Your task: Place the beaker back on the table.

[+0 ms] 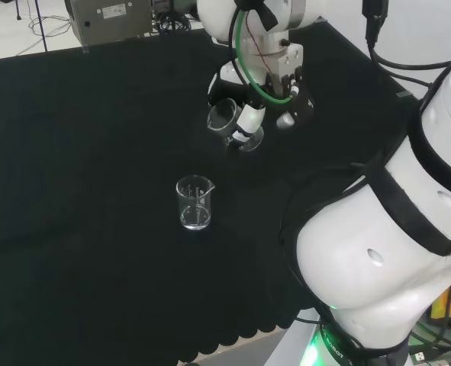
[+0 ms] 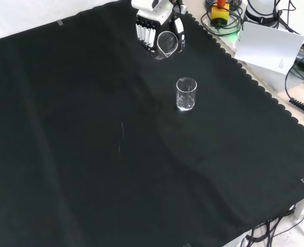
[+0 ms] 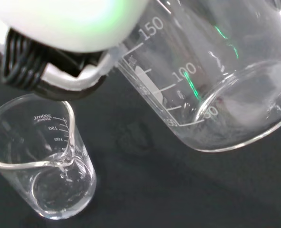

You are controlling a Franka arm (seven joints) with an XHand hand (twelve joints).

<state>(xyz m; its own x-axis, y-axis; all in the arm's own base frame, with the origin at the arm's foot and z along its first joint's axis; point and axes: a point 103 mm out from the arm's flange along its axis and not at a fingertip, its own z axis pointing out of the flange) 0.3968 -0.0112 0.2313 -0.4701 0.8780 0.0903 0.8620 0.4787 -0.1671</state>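
A clear beaker [image 1: 227, 118] is held tilted above the black cloth [image 1: 80, 191] by the hand [image 1: 248, 114], whose fingers [image 2: 145, 32] are curled round its wall. A second beaker [image 1: 194, 203] stands upright on the cloth, near and apart from the held one; in the wrist view it is seen below the held beaker [image 3: 216, 80]. The step in hand is judged to be the carry, before set-down. Next, the held beaker needs to be righted, lowered onto bare cloth clear of the standing one, then released
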